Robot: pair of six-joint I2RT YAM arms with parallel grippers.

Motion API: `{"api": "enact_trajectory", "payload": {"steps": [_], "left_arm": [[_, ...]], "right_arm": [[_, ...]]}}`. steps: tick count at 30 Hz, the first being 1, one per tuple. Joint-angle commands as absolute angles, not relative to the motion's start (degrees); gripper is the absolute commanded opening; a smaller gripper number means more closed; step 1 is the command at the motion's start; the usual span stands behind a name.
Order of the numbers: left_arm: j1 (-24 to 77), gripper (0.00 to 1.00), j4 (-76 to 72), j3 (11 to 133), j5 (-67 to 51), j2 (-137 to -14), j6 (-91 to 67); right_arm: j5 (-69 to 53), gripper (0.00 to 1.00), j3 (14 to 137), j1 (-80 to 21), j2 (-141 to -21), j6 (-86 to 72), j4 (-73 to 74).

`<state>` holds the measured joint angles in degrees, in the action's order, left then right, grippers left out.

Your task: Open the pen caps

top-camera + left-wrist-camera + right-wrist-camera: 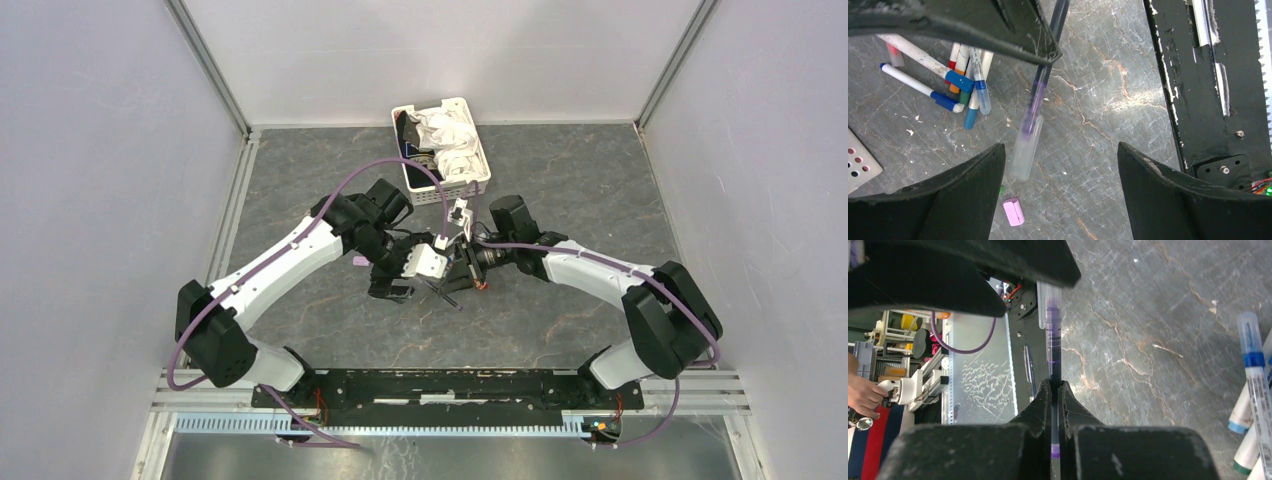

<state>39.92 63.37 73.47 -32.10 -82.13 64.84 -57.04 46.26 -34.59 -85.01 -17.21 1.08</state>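
Note:
My right gripper (1054,390) is shut on a dark pen with a purple band (1053,347). The pen's clear cap (1050,302) is on its far end. In the left wrist view the pen (1040,85) comes down from the top. Its clear cap (1025,146) ends close to my left finger (973,190). My left gripper (1060,150) is open and holds nothing. A loose pink cap (1013,211) lies on the table below it. Several pens with white barrels and coloured caps (965,80) lie in a pile. In the top view both grippers meet mid-table, left (400,278) and right (466,265).
A white slotted basket (478,186) with crumpled white stuff stands at the back. The black base rail (1208,90) runs along the near edge. More pens (1253,395) lie to the right of my right gripper. A tiny green bit (1001,190) lies by the pink cap.

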Motion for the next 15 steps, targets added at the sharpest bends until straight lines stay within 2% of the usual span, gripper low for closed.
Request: {"api": "enact_trajectory", "payload": {"steps": [1, 5, 12, 15], "left_arm": [[41.0, 0.84, 63.2, 73.4, -33.9, -82.2, 67.2], [41.3, 0.75, 62.4, 73.2, -32.8, -82.4, 67.1], [41.6, 0.39, 61.7, 72.1, -29.6, -82.7, 68.0], [41.6, 0.33, 61.7, 71.8, -28.4, -82.6, 68.3]], "right_arm": [[-59.9, 0.00, 50.7, -35.7, -86.4, -18.5, -2.2], [-59.7, 0.00, 52.3, -36.5, -87.5, -18.6, -1.8], [-59.3, 0.00, 53.1, -37.2, -88.3, -18.9, -1.7], [-59.3, 0.00, 52.7, -37.4, -88.6, -20.5, -3.5]]}}
